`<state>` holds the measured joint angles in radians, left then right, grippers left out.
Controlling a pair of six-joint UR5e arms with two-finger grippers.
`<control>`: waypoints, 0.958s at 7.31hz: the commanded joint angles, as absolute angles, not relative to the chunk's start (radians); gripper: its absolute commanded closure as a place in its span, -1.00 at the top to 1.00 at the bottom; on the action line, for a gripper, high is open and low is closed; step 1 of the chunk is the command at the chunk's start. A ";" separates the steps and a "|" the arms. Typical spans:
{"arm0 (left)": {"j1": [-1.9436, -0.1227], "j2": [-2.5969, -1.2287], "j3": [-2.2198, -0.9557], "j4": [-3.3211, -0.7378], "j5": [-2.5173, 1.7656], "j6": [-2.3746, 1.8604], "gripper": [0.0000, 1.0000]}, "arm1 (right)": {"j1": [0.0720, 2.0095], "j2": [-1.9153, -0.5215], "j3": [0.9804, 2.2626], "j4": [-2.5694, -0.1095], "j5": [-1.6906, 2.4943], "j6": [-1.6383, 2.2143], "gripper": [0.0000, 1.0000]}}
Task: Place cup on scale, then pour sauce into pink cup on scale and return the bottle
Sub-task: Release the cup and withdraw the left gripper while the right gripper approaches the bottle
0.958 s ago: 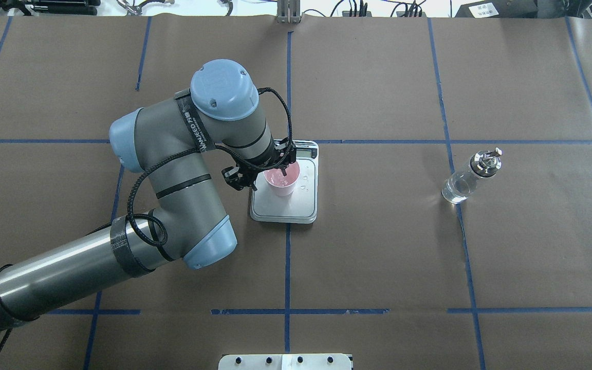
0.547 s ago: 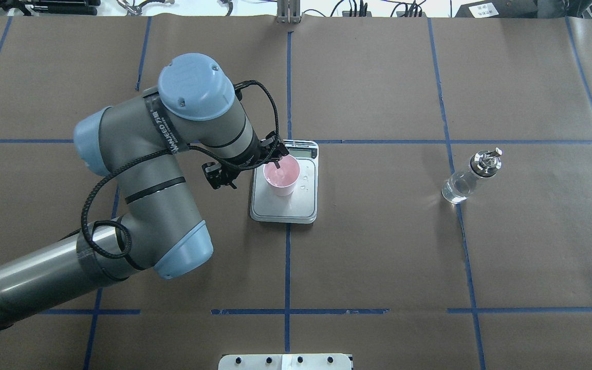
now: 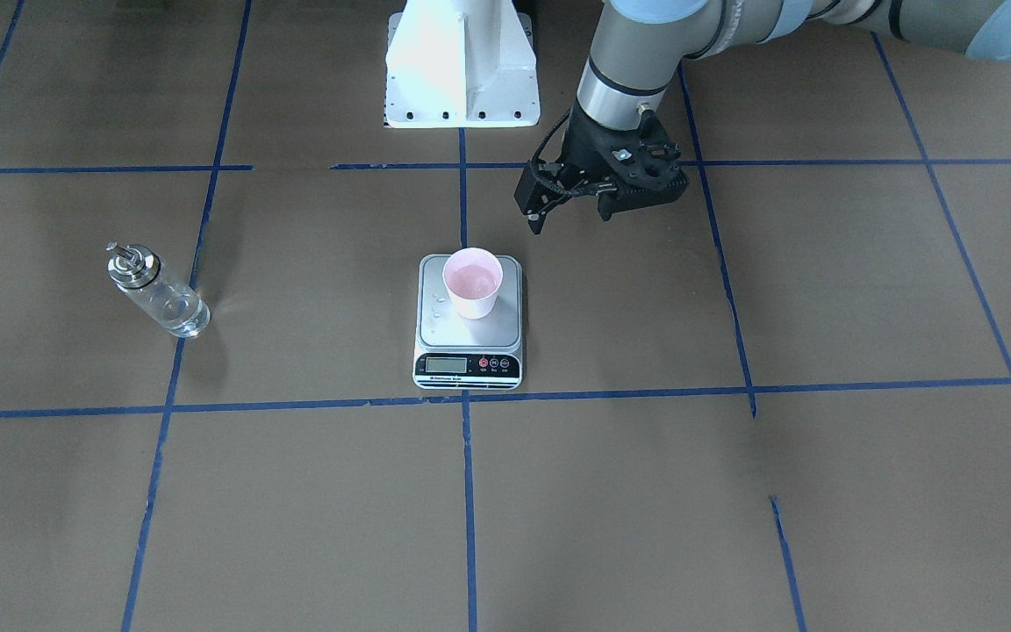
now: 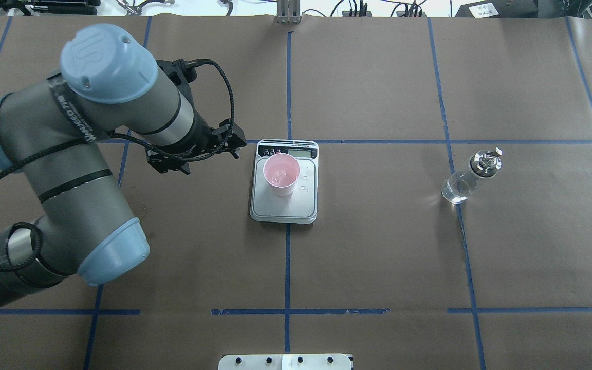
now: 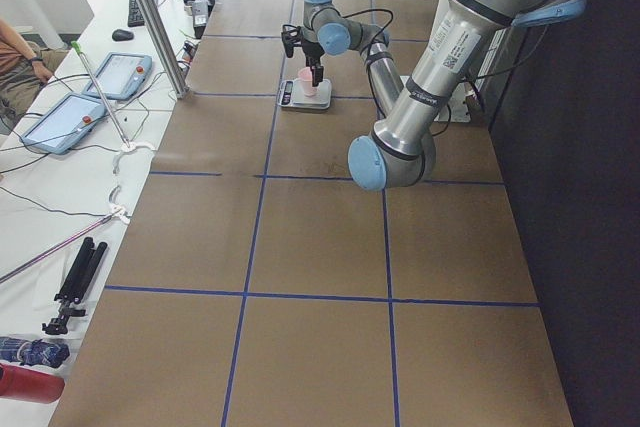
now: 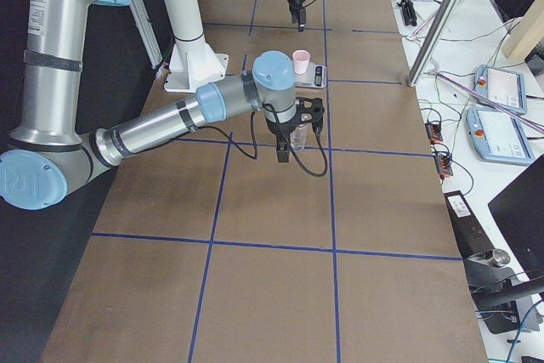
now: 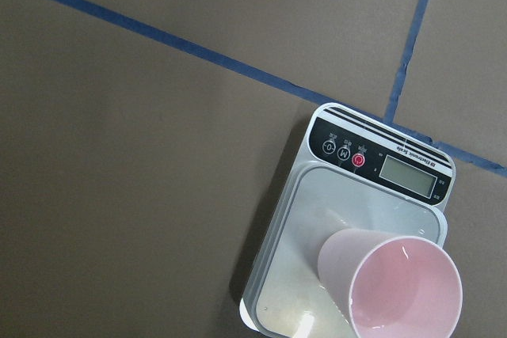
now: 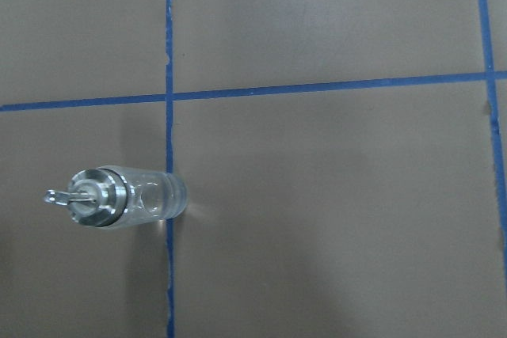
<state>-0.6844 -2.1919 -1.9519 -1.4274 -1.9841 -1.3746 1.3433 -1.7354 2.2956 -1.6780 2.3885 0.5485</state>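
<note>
The pink cup [image 4: 281, 176] [image 3: 472, 283] [image 7: 404, 286] stands upright and alone on the scale [image 4: 283, 208] [image 3: 470, 333] [image 7: 317, 275]. A few drops lie on the steel platform beside it. My left gripper [image 4: 234, 145] [image 3: 536, 215] hangs open and empty to the left of the scale, clear of the cup. Far right on the table stands the glass bottle [image 4: 463, 180] [image 3: 159, 294] [image 8: 131, 195], upright with its silver cap on. Only the exterior right view shows my right gripper [image 6: 285, 144], high above the table. It is open.
Blue tape lines cross the brown table cover. The white robot base plate [image 3: 460, 61] [image 4: 285, 361] sits at the table's near edge. A metal post [image 4: 288, 13] stands at the far edge. A side desk with tablets [image 5: 65, 117] and a person's arm [image 5: 15, 42] lie beyond.
My left gripper was at the cup's rim over the scale. It has let go and drawn back to the left, away from the cup. Cup, scale and bottle have not moved.
</note>
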 commanded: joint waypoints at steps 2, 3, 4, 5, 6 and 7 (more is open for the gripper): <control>-0.781 -2.045 -2.092 -1.358 -1.991 -1.070 0.99 | 1.029 -1.715 2.394 -1.500 2.106 1.048 1.00; -0.805 -2.008 -2.108 -1.359 -1.991 -1.008 0.99 | 0.915 -1.744 2.426 -1.439 1.979 1.148 1.00; -0.825 -1.972 -2.117 -1.361 -1.991 -0.943 0.99 | 0.864 -1.803 2.457 -1.387 1.910 1.158 1.00; -0.851 -1.938 -2.118 -1.367 -1.991 -0.870 0.99 | 0.835 -1.851 2.459 -1.299 1.864 1.204 1.00; -0.859 -1.934 -2.118 -1.367 -1.991 -0.858 0.99 | 0.748 -1.909 2.459 -1.181 1.739 1.266 1.00; -0.859 -1.934 -2.118 -1.367 -1.991 -0.857 0.99 | 0.656 -1.940 2.459 -1.146 1.615 1.288 1.00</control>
<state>-0.8517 -1.9422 -2.1174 -1.3659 -1.9911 -0.8754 0.7656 -1.8871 2.4569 -1.2284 1.7661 1.2411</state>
